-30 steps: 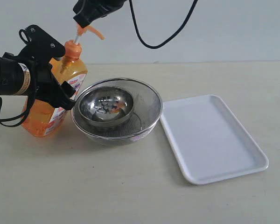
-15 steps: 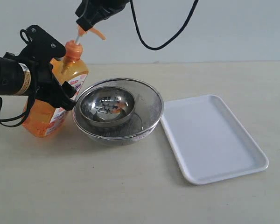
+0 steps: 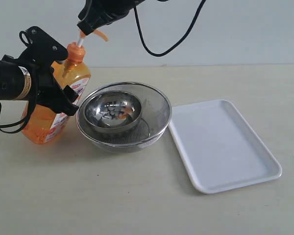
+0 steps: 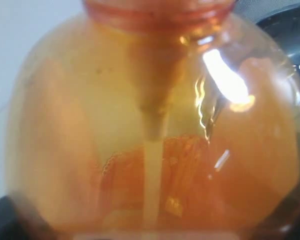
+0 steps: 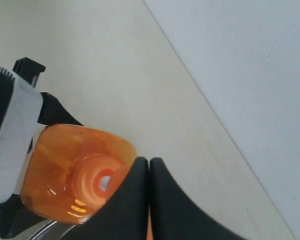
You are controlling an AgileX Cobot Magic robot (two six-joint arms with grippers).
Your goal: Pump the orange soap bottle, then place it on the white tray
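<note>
Exterior view alone shows white tray (image 3: 220, 147) beside bowls (image 3: 154, 115).

1. orange soap bottle (image 3: 39, 128): translucent orange, deeper orange in the liquid low down, white glints on the shoulder
2. pump head (image 3: 100, 34): orange; stem (image 3: 80, 39): white
3. label (image 3: 60, 123): white with pink-red print, lettering colour too small to tell
4. dip tube (image 4: 151, 195): pale cream through the orange
5. white tray (image 3: 220, 142): glossy plain white
6. inner bowl (image 3: 112, 110): mirror steel grey, dark and orange reflections
7. outer bowl (image 3: 154, 115): silver, fine mesh pattern
8. left gripper (image 3: 56, 76): black; band (image 3: 25, 83) on its arm: white and tan
9. right gripper (image 3: 90, 22): black; cable (image 3: 159, 48): black
10. table (image 3: 112, 196): plain pale beige; wall (image 3: 245, 29): pale grey-white
</note>
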